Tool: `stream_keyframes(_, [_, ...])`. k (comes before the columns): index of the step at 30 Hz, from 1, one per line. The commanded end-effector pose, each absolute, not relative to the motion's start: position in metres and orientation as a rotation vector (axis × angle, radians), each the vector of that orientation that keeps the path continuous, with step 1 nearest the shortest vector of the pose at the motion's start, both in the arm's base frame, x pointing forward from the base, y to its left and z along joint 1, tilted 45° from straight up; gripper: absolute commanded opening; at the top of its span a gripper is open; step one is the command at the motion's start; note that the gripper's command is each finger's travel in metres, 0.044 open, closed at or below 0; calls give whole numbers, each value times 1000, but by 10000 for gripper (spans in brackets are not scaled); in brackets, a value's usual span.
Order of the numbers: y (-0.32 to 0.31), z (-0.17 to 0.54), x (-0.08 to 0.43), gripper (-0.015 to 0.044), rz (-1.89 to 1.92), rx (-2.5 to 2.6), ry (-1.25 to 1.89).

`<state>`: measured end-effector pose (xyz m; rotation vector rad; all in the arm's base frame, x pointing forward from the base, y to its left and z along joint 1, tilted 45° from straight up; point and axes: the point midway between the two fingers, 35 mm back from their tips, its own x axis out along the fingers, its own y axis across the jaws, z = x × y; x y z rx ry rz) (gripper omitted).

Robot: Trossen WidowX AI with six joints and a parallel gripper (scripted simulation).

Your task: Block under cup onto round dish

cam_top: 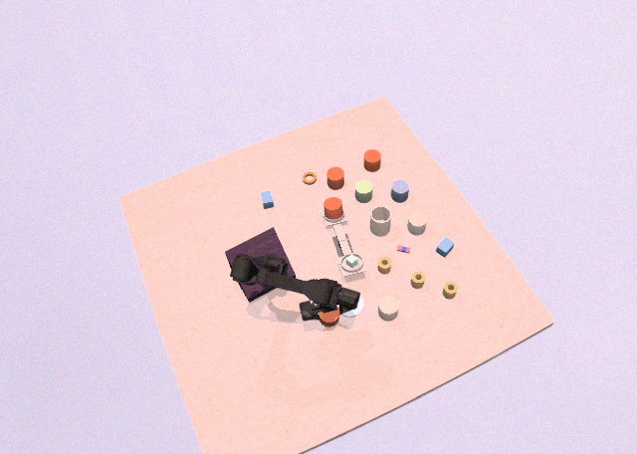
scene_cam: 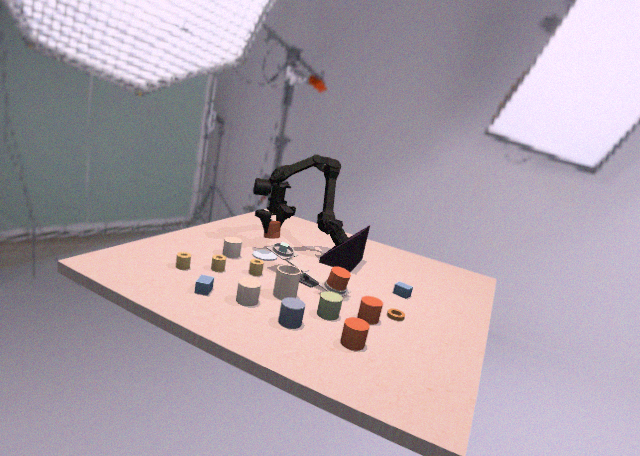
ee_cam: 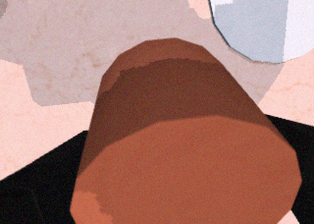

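My gripper is shut on an orange-red cup and holds it upright beside the round dish; its exact height over the table is hard to tell. The white round dish is partly hidden by the arm in the top view; no block shows on it. A small pale green block lies uncovered on the near pan of the balance. The other orange-red cup stands on the balance's far pan.
A cream cylinder stands beside the dish. A grey open cup stands near the balance. Several yellow rings, coloured cylinders and blue blocks are around. A dark slanted panel is by the arm's base.
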<state>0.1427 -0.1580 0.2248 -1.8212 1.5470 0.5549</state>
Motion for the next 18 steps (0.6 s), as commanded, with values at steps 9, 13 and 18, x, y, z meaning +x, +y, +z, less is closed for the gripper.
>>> stream_keyframes(9, [-179,201,148,0,561,-1827,1547])
stream_keyframes(13, [-180,200,148,0,561,-1827,1547])
stream_keyframes(18, [-185,196,150,0,561,-1827,1547])
